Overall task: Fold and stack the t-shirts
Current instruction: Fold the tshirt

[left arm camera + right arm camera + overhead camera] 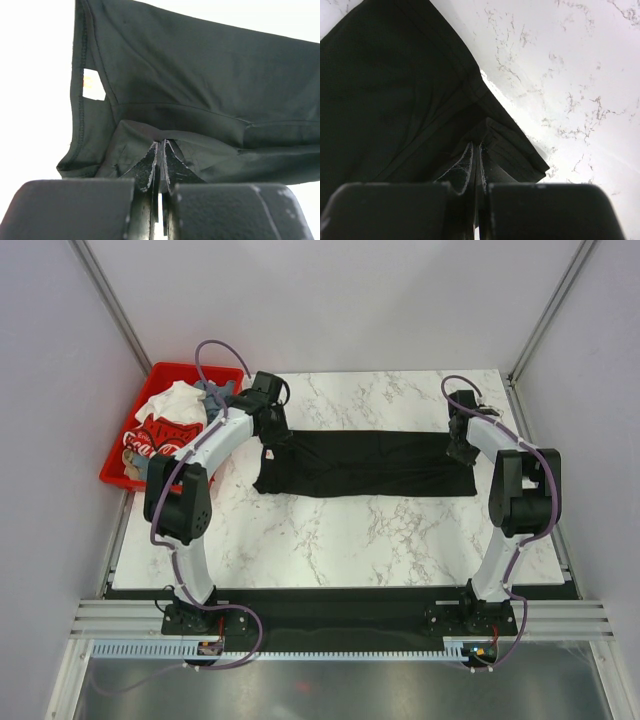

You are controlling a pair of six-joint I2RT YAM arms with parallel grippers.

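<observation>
My left fingers [147, 167] are clamped on a fold of the black t-shirt [365, 462]. Its white neck label [92, 85], up-left of them, shows no writing I can read. My right fingers [462, 170] pinch the opposite end. The shirt lies stretched between them on the desk [350, 530]. Just left of the left fingers, a red bin [115, 462] holds a red Coca-Cola shirt [160, 438] and a white shirt [180, 402].

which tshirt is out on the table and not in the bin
The black t-shirt, stretched flat on the marble table; the white tee and red tee lie bunched in the red bin.
</observation>
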